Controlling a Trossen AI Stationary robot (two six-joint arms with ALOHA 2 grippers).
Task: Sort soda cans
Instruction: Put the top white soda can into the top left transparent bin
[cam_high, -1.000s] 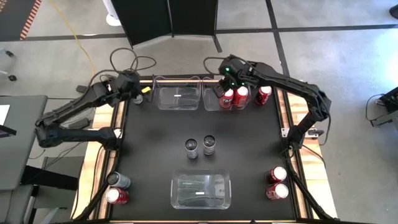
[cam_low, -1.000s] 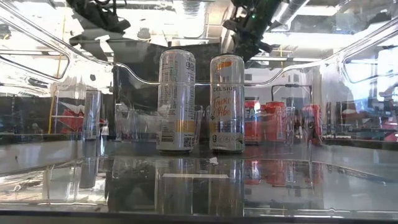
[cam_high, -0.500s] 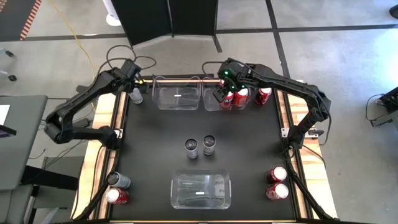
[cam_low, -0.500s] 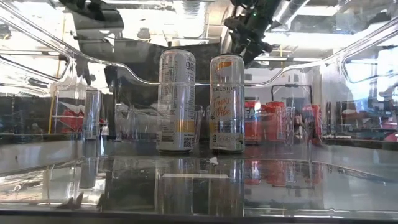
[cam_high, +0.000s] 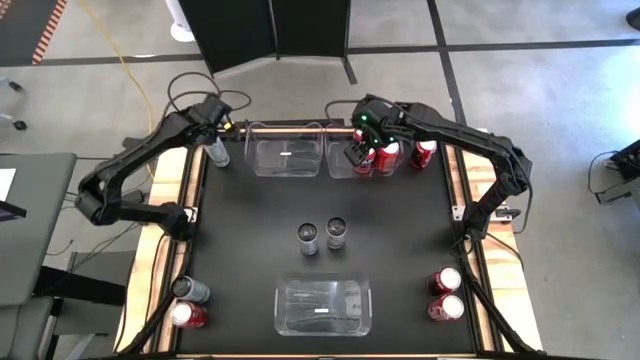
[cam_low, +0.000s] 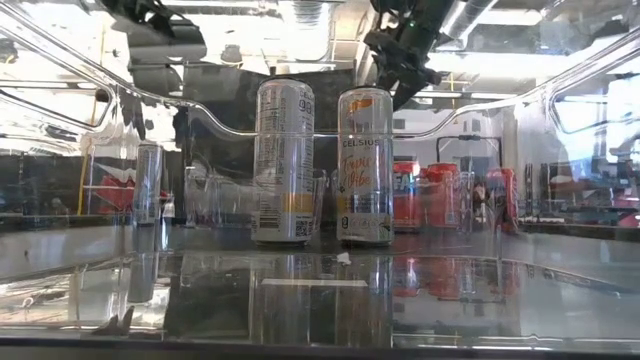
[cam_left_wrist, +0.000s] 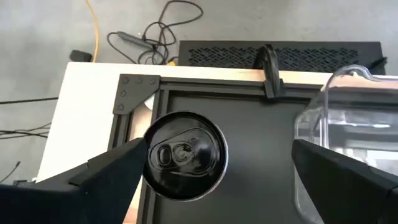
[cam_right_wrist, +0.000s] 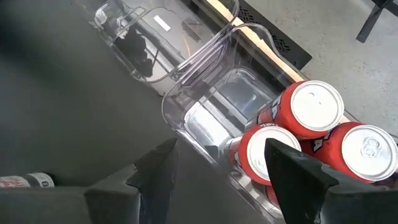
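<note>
Soda cans: red ones sit in the far right bin under right gripper, fingers released; left gripper spread above a silver can at the table's far-left corner—centre, then descend.

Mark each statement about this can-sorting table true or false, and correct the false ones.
1. Two tall silver cans stand side by side mid-table. True.
2. The left gripper is shut on a can. False: its fingers stand open either side of a silver-topped can, untouched.
3. The far right clear plastic bin holds red cans. True.
4. The near clear plastic bin is full of cans. False: none inside.
5. The right gripper hangs open above the red cans' bin. True.
</note>
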